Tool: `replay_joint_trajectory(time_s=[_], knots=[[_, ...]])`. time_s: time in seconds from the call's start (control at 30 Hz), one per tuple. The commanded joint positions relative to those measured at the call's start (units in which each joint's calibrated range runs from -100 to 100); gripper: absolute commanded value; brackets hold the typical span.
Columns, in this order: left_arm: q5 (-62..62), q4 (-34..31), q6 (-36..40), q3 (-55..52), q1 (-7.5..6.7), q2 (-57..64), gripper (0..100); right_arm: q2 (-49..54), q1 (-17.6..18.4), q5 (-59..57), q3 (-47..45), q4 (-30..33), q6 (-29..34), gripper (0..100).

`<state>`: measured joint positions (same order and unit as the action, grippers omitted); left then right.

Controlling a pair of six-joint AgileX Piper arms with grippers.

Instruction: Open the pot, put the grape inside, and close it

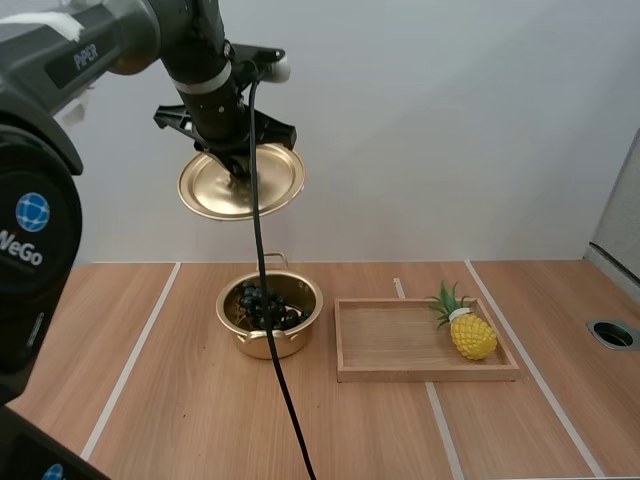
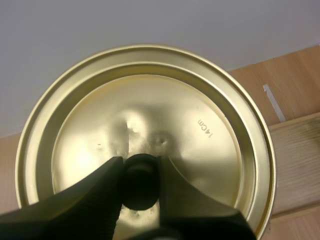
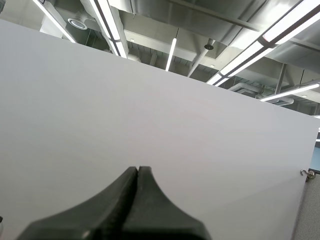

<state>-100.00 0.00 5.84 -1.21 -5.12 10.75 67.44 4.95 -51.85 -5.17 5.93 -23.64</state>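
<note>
A golden pot (image 1: 305,322) stands open on the table with a dark bunch of grapes (image 1: 264,303) inside it. High above the pot my left gripper (image 1: 238,172) holds the golden lid (image 1: 215,188) by its black knob. From the left wrist the two fingers pinch the knob (image 2: 140,181) against the lid (image 2: 200,150), whose top face is marked 14CM. My right gripper (image 3: 137,172) has its fingers (image 3: 150,200) pressed together as one dark wedge with nothing between them, pointing at a white wall.
A wooden tray (image 1: 390,340) lies right of the pot, with a yellow toy pineapple (image 1: 470,333) at its right end. White tape lines cross the wooden table (image 1: 150,400). A round hole (image 1: 612,333) sits near the table's right edge.
</note>
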Motion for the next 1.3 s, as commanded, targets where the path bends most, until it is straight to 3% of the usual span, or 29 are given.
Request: replay_joint_trajectory(time_s=[0.0, 0.27, 0.43, 0.97, 1.27], knots=[[0.0, -0.69, 0.01, -2.78, -0.13, -0.6, 0, 0.59, -0.23, 1.56, 0.39, 0.39, 0.17, 0], [0.0, -0.69, -0.09, -3.6, -0.13, -3.36, 0, 0.59, -0.23, 1.56, 0.39, 0.39, 0.17, 0], [0.0, 3.2, -6.85, -3.6, -0.13, -6.04, 0, 0.57, -0.23, 1.09, 0.39, 0.39, 0.17, 0], [0.0, 3.49, -10.01, -3.89, -0.13, -16.92, 0, 0.57, -0.23, 0.91, 0.39, 0.39, 0.17, 0], [4.88, 5.7, -12.31, -13.85, -0.13, -16.92, 0, 0.57, -0.23, 0.91, 0.39, 0.39, 0.17, 0]])
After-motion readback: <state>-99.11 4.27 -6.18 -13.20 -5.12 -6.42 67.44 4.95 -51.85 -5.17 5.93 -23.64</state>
